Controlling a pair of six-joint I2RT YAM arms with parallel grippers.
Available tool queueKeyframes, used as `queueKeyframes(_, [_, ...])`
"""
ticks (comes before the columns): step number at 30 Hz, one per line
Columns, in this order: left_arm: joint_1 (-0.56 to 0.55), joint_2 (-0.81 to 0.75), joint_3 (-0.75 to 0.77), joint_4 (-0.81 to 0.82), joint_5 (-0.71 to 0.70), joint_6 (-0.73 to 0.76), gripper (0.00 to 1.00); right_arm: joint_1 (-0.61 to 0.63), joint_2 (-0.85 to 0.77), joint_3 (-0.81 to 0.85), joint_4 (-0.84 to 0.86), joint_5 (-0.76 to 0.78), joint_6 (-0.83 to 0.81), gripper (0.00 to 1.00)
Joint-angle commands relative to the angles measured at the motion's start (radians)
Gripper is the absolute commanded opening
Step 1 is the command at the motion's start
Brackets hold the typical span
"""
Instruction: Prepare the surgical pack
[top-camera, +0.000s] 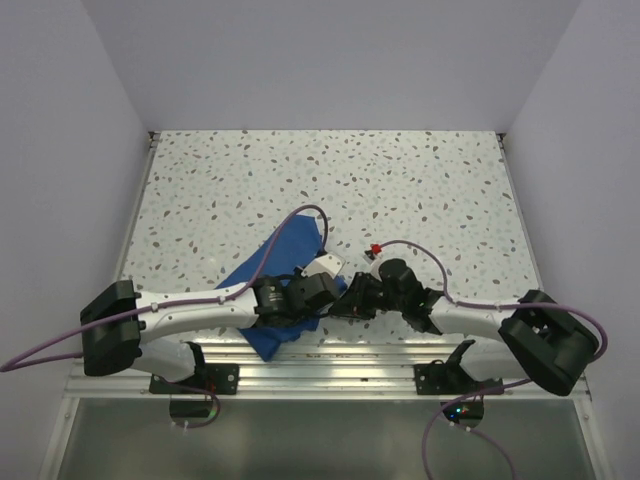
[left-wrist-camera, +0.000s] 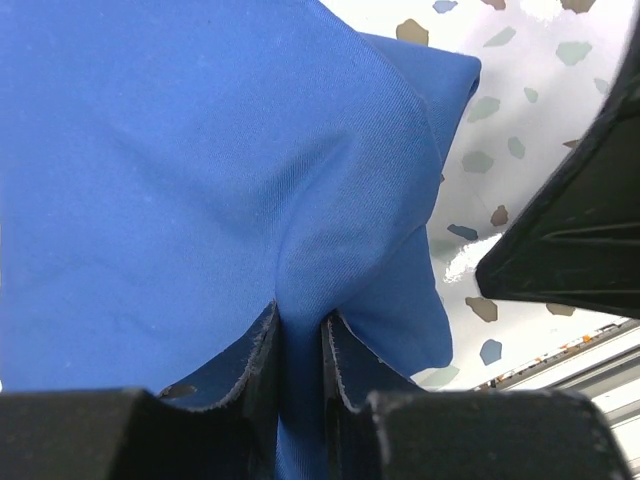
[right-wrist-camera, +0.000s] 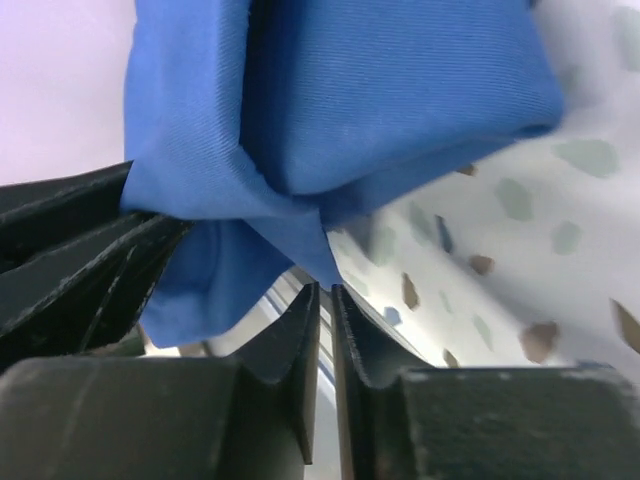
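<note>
The royal-blue drape (top-camera: 288, 262) lies bunched at the near edge of the table, between the two arms. My left gripper (left-wrist-camera: 300, 325) is shut on a fold of the drape (left-wrist-camera: 200, 150), and the cloth runs down between its pads. My right gripper (right-wrist-camera: 325, 292) has its jaws almost together with only a thin slit. The drape's corner (right-wrist-camera: 380, 90) ends just above its tips and is not pinched. The two grippers meet over the drape's near right part (top-camera: 340, 298). A white piece (top-camera: 323, 267) pokes out beside the drape. The tray, the instruments and the packet are hidden.
The small red object (top-camera: 376, 249) at the right wrist is the cable's connector on its camera. The metal rail (top-camera: 330, 355) at the table's near edge is right beside the grippers. Walls enclose the table on three sides.
</note>
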Motion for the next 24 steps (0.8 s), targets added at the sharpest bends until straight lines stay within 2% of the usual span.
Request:
queueKeyframes(1, [0.011,-0.053,0.054,0.034,-0.065,0.032,0.00,0.036,0.052,0.046,0.163,0.054,0.079,0.12])
queueKeyframes(5, [0.011,-0.065,0.065,0.039,-0.061,0.038,0.00,0.108,0.139,0.089,0.230,0.088,0.117,0.06])
queueKeyframes(8, [0.011,-0.065,0.070,0.042,-0.052,0.046,0.00,0.149,0.219,0.106,0.353,0.088,0.159,0.01])
queueKeyframes(14, [0.011,-0.094,0.058,0.080,0.005,0.051,0.00,0.206,0.359,0.124,0.551,0.102,0.226,0.00])
queueKeyframes(19, [0.010,-0.100,0.068,0.118,0.085,0.040,0.00,0.247,0.459,0.129,0.721,0.190,0.236,0.00])
queueKeyframes(24, [0.010,-0.100,0.061,0.132,0.116,0.028,0.00,0.264,0.564,0.179,0.793,0.269,0.208,0.00])
